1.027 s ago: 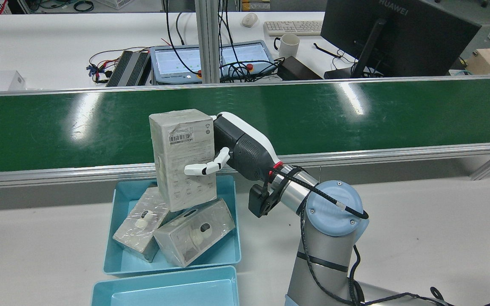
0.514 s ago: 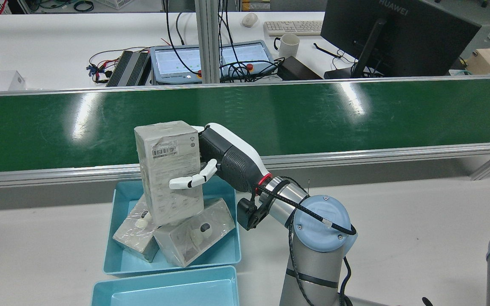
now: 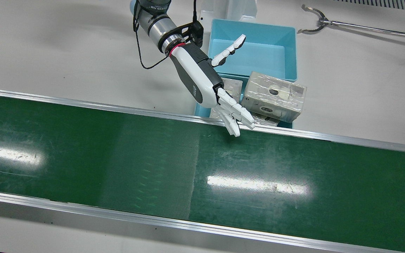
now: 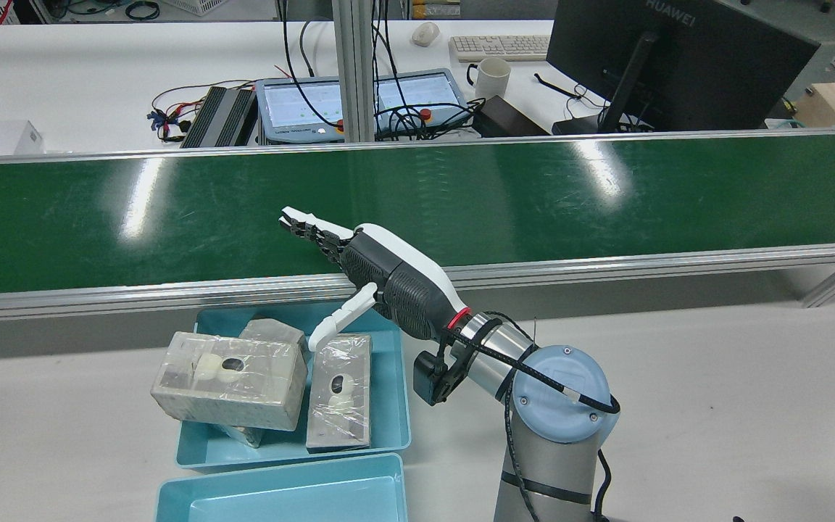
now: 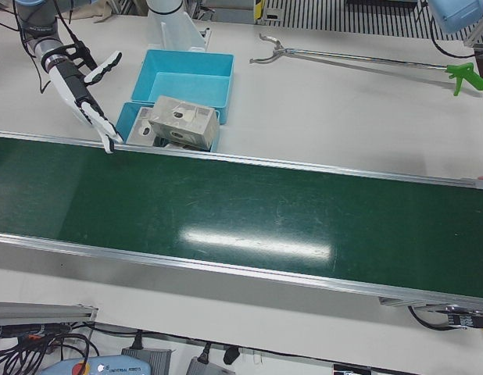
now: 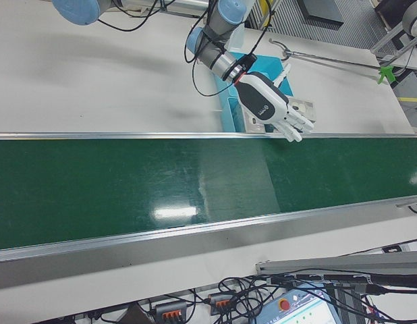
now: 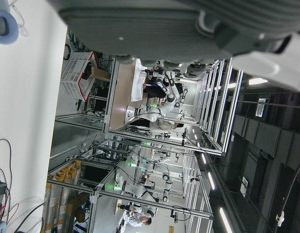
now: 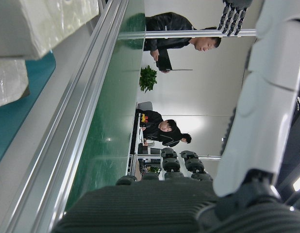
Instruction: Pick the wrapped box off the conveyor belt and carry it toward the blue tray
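Your box [image 4: 229,378] has left the hand since a half-second ago: it now lies on its side across the other boxes [image 4: 339,391] in the tray [image 4: 396,406], overhanging its left rim. Your right hand [image 4: 381,279] hovers above the belt [image 4: 606,196] edge, fingers [image 4: 305,221] apart, empty. Delivery looks finished. Left hand unseen.

The right arm reaches forward and to the left from its pedestal, wrist low and forearm nearly level. Its right hand [image 4: 381,279] is spread flat and holds nothing, the fingers [image 3: 236,116] stretched straight toward the far side and the thumb [image 3: 229,51] splayed wide. Of the left hand [image 7: 189,29], only a grey underside shows.
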Available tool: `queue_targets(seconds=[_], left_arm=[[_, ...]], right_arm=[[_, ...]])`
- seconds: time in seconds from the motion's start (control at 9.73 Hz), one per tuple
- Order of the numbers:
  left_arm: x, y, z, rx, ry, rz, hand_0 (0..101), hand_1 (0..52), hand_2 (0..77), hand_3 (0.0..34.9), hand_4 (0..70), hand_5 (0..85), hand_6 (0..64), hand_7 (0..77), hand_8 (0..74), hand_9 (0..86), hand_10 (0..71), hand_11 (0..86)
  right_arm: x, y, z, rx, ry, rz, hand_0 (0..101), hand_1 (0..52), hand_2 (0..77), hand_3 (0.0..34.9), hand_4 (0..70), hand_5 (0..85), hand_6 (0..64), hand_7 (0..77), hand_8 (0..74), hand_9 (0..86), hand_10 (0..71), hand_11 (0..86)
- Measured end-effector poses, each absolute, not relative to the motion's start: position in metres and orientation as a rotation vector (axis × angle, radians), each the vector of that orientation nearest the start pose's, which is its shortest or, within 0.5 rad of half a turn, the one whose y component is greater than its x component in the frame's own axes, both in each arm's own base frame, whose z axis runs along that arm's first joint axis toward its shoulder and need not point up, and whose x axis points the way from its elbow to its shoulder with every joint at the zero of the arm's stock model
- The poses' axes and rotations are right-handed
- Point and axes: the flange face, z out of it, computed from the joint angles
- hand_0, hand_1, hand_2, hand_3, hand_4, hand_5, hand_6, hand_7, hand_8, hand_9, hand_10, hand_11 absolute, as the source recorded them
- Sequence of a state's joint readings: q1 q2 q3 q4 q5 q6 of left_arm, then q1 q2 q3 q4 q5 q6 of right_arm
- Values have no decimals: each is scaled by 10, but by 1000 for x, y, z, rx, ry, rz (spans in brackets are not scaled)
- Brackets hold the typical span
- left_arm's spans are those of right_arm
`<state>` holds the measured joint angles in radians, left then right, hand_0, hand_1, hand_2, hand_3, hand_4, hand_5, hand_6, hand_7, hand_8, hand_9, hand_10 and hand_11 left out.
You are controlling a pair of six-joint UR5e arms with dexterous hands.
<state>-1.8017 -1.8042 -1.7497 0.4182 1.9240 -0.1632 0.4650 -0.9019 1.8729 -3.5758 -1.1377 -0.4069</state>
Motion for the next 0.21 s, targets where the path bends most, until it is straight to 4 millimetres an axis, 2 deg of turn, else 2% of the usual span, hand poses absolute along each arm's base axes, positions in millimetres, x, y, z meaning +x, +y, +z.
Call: queue_targets(seconds=[0.21], left_arm=[[-222, -513, 519, -321, 2214, -2249, 0, 0, 11, 0, 0, 11, 5, 5, 5, 5, 0, 5]], right_arm=[[-450, -428, 221, 678, 3003, -1721, 454, 82, 11, 0, 76, 22, 0, 55, 0, 11, 0, 11]])
